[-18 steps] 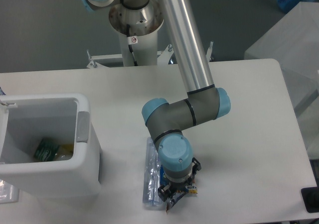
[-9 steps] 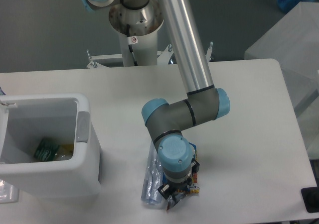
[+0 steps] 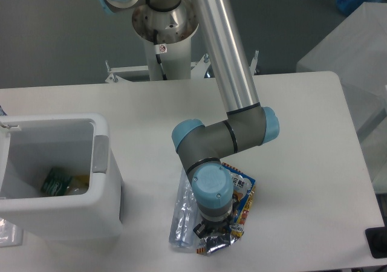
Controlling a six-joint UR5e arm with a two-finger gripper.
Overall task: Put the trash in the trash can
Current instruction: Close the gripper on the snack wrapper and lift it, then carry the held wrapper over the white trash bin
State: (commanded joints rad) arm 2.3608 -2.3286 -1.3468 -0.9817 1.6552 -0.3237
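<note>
The arm's wrist hid most of the tool (image 3: 213, 231), but its fingers showed below the wrist; I cannot tell whether it gripped anything. The blue snack packet (image 3: 242, 190) with yellow-orange edge stuck out right of the wrist on the surface (image 3: 302, 133). The crushed clear bottle (image 3: 180, 214) lay just left, partly covered. The packet's silvery end stuck out below the tool. The white trash can (image 3: 100, 199) stood at left, cut off, with a green item (image 3: 55, 181) inside.
</note>
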